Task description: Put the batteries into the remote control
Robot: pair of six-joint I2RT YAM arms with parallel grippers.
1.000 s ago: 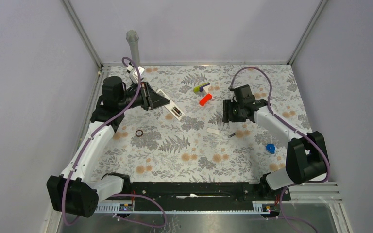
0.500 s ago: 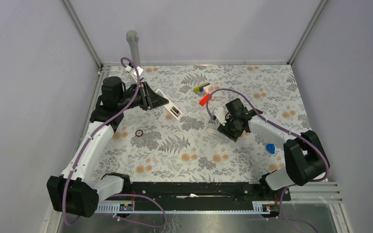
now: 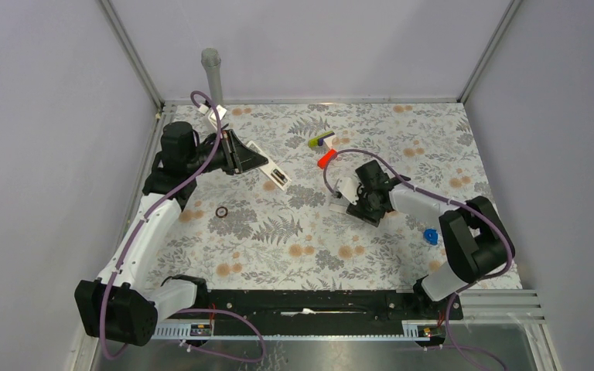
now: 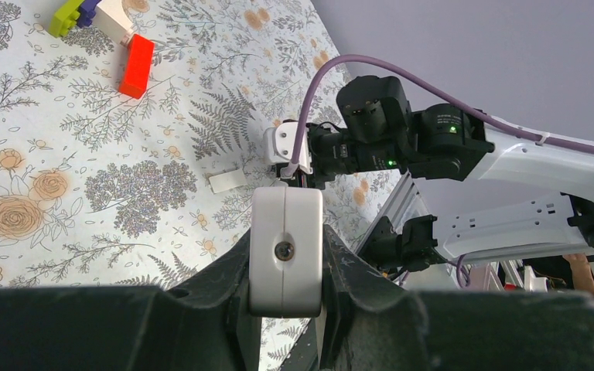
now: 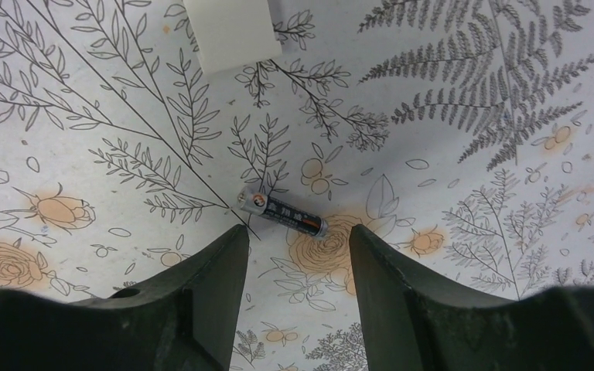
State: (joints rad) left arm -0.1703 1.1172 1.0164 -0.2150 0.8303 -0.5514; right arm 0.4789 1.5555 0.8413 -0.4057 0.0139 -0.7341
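The remote control (image 3: 275, 172) is a slim white bar at the back left, with a dark open slot near its free end. My left gripper (image 3: 255, 160) is shut on its other end, which shows between the fingers in the left wrist view (image 4: 286, 251). My right gripper (image 3: 365, 204) is open and points down at the table's middle right. One small dark battery (image 5: 282, 215) lies flat on the floral cloth just beyond its open fingertips (image 5: 236, 236). The right gripper (image 5: 298, 233) is not touching it. This battery is hidden under the gripper in the top view. A second battery seems to sit in the remote's slot.
A small white flat piece (image 5: 227, 31) lies just beyond the battery and also shows in the left wrist view (image 4: 227, 181). A red block (image 3: 326, 159) and a green-purple-white block (image 3: 321, 140) lie behind. A blue piece (image 3: 431, 236), a dark ring (image 3: 221, 212) and a grey post (image 3: 212, 66) are also there.
My right gripper has swung toward the near edge, and come down over the battery's spot. The left arm and the remote have not moved.
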